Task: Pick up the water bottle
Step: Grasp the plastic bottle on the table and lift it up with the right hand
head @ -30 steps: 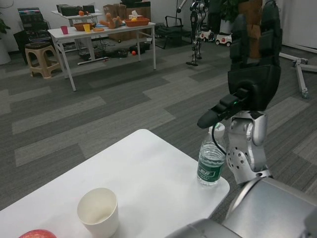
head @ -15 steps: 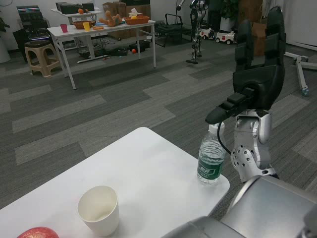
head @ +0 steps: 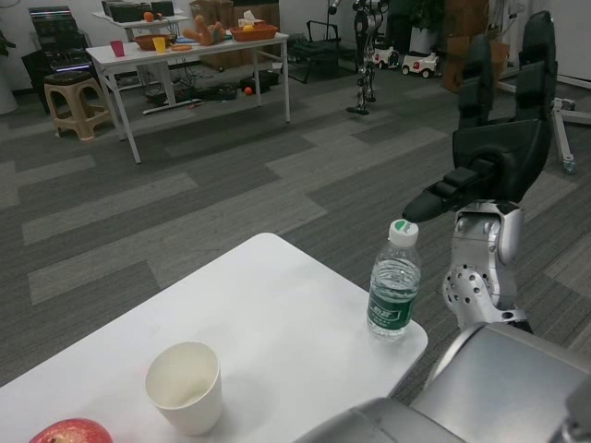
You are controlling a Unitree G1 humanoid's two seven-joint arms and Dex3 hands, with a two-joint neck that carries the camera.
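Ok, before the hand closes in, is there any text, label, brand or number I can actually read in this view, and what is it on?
Nothing here reads clearly.
Water bottle: its green label carries white marks, too small and blurred to read.
Paper cup: plain white, no print visible.
Right hand: no lettering visible.
Far table and the things on it: too distant to show any text.

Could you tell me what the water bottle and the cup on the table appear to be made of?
The water bottle looks like clear, glossy plastic: you can see through its ribbed body, and it has a green label and a white cap. The cup seems to be matte white paper, judging by its thin rolled rim, though thin plastic can't be ruled out.
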